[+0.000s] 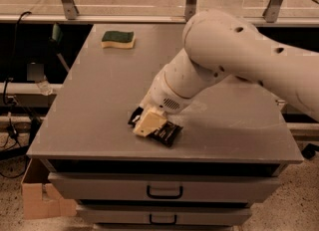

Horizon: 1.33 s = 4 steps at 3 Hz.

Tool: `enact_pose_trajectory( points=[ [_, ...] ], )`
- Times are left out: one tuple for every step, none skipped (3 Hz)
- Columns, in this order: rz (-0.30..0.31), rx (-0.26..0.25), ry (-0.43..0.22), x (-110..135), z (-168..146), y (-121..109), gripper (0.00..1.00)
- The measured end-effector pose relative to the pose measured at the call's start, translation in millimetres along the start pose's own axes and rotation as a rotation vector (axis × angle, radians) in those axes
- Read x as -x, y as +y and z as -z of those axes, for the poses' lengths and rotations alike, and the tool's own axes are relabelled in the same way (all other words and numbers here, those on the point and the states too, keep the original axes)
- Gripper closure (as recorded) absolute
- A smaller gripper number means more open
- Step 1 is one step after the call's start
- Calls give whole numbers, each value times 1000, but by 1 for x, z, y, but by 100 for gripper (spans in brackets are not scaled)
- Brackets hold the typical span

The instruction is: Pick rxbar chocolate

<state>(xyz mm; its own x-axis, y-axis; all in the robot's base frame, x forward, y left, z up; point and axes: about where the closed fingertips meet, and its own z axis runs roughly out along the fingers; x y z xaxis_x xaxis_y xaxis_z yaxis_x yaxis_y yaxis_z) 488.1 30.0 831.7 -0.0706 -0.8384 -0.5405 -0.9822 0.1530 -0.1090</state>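
Note:
The rxbar chocolate [167, 133] is a flat black shiny bar lying on the grey table [99, 105], near its front edge. My gripper [148, 124] is a cream-coloured piece at the end of the big white arm [224, 60]. It rests right on top of the bar's middle and left part. Only the bar's right end and a small left corner [133, 118] show. The rest of the bar is hidden under the gripper.
A green-and-yellow sponge [118, 39] lies at the table's back left. Drawers with dark handles [164, 193] sit below the table top. A cardboard box [37, 195] stands on the floor at the left. Metal posts and a rail run behind the table.

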Motion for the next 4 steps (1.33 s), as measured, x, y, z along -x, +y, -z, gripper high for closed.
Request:
enact_pose_trajectory(
  points=[
    [25, -15, -22, 12, 9, -9, 72],
    [94, 13, -57, 40, 9, 2, 95],
    [160, 37, -121, 77, 13, 12, 100],
    [163, 36, -121, 78, 14, 14, 81]
  ],
)
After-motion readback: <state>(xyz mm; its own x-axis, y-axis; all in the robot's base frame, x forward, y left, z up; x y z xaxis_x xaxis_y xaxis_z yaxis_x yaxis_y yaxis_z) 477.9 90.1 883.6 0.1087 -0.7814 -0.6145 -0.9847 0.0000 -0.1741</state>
